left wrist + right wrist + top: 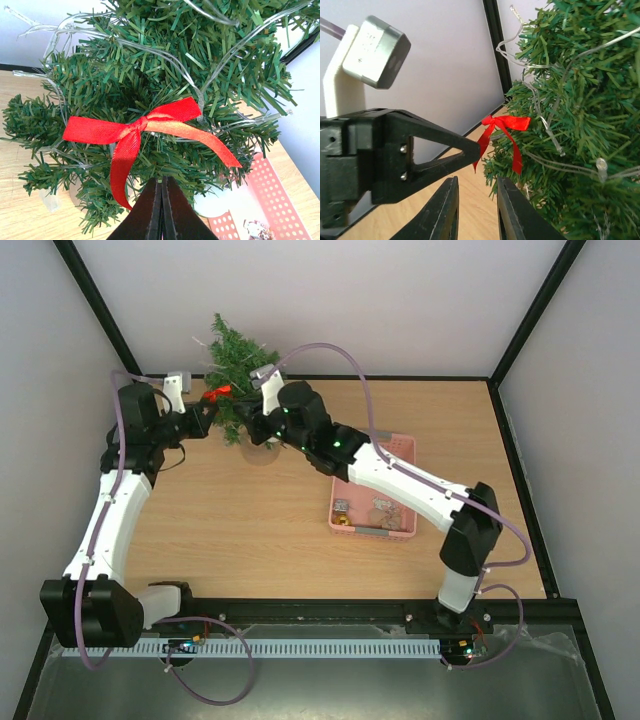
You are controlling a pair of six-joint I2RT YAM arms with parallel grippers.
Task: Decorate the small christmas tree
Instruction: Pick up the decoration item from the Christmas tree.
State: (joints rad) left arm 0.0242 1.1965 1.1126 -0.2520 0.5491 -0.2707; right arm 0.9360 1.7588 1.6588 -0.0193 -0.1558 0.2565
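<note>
The left end effector (161, 186) is pressed together, its tip just beside a tail of the red bow (137, 131) that sits on the small christmas tree (238, 365). The right end effector (477, 185) stands slightly apart and empty, close to the branches. The tree stands upright at the far edge of the worktop (240, 530), left of the pink basket (405, 446).

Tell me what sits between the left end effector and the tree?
A red ribbon bow, against the small christmas tree, ahead of the left end effector; the left wrist view shows it.
</note>
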